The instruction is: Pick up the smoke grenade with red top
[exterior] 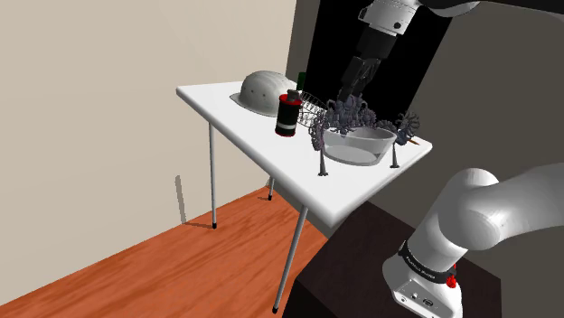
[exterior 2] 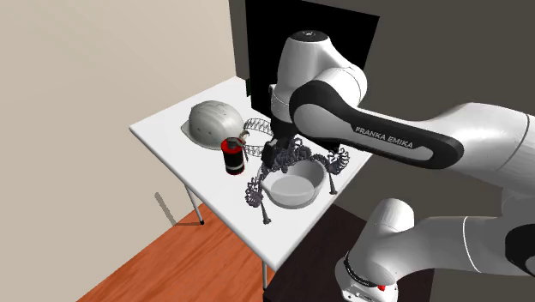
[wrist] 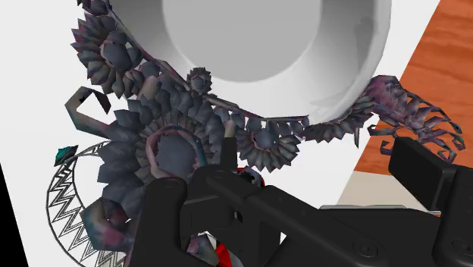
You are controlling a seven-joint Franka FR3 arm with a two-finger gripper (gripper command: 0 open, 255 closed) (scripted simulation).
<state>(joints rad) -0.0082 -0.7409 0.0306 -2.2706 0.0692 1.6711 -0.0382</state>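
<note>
The hand [exterior: 351, 90] hangs open and empty, fingers [wrist: 163, 216] well apart, just above a spiky purple-grey stand [exterior: 336, 117] that cradles a white bowl [exterior: 380, 135]. The grenade [exterior: 287, 115], black with red bands, stands upright on the white table [exterior: 217, 99]. It is near the hand, between the stand and a white helmet [exterior: 264, 88].
</note>
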